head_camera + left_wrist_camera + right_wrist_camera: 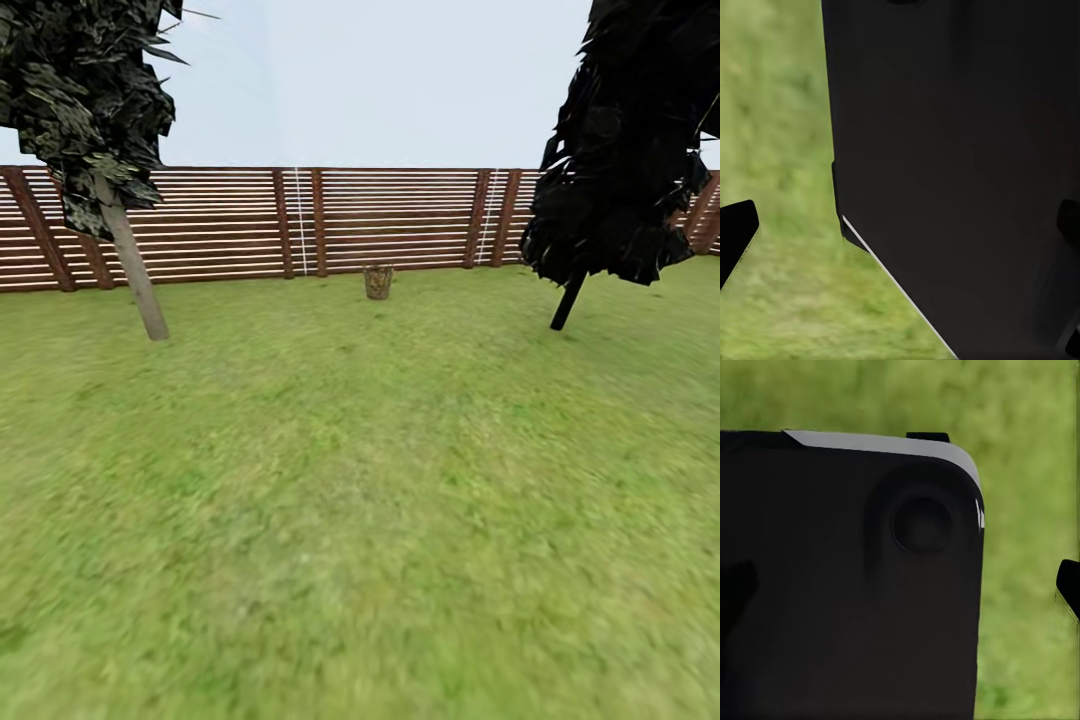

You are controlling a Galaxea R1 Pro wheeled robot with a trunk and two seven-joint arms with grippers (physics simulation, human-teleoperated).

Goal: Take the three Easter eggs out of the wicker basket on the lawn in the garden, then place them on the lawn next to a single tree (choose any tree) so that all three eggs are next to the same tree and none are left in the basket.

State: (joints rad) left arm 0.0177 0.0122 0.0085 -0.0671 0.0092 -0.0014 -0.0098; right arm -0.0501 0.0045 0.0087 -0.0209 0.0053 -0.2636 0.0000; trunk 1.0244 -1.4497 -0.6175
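The wicker basket (378, 282) stands small and far off on the lawn (360, 480), just before the fence. The Easter eggs cannot be made out at this distance. A tree (131, 262) with a pale grey leaning trunk and dark leaves rises at the left. In the left wrist view my left gripper (900, 225) hangs open over grass, beside a black part of my own body (960, 150). In the right wrist view my right gripper (900, 585) is likewise open, with nothing held.
A second tree (568, 300) with a thin dark trunk and black foliage stands at the right. A brown slatted fence (400, 215) closes the far edge of the grass. Wide open grass lies between me and the basket.
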